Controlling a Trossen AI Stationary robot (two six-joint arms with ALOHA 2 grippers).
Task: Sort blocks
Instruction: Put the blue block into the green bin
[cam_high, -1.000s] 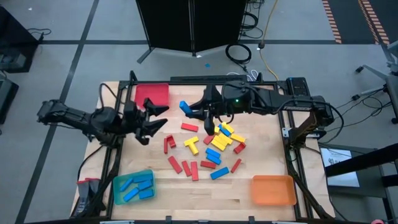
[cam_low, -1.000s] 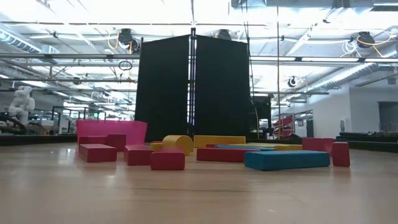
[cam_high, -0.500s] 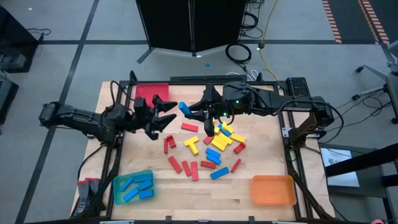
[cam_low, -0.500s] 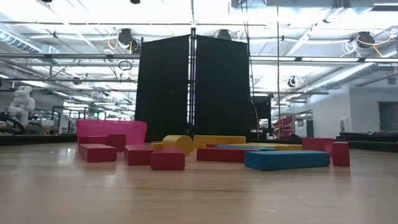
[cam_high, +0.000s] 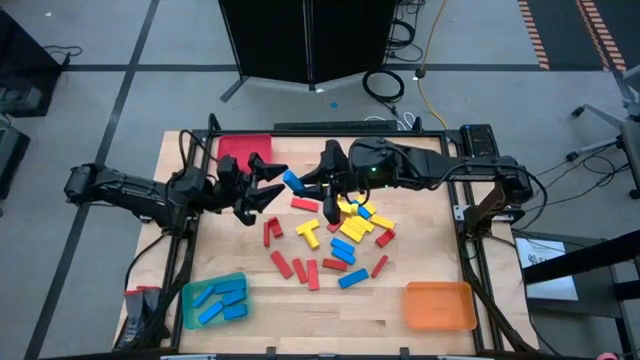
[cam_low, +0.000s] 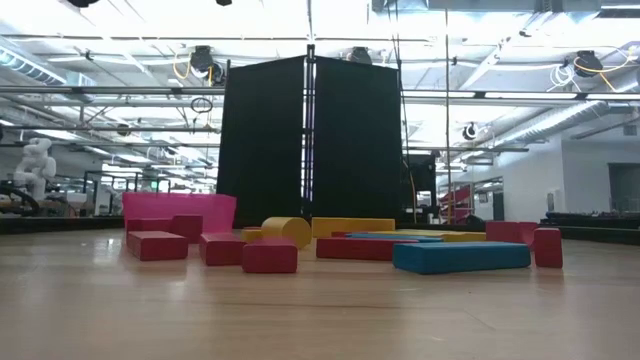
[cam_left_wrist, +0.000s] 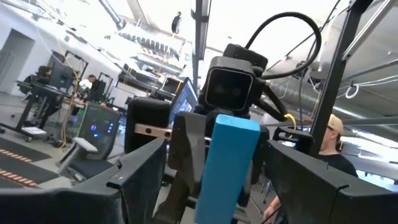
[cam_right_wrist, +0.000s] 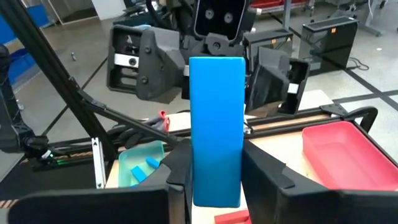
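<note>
Right gripper (cam_high: 300, 183): jaws were closed on a blue block (cam_high: 292, 181), holding it up above the back of the worktop (cam_high: 420, 270); in the right wrist view the block (cam_right_wrist: 216, 127) stood on end between the two dark fingers (cam_right_wrist: 269, 180).
Left gripper (cam_high: 268, 184): jaws stood wide apart and held nothing; they faced the blue block from just beside it, with the block (cam_left_wrist: 227, 165) showing between the fingers (cam_left_wrist: 140, 177) in the left wrist view.
Loose blocks (cam_high: 335, 240): red, yellow and blue bars lay scattered over the middle of the worktop, below the right gripper.
Green tray (cam_high: 187, 296): sat at the front left corner with several blue blocks inside.
Red tray (cam_high: 243, 146): sat at the back left, behind the left gripper.
Orange tray (cam_high: 438, 306): sat at the front right corner.
</note>
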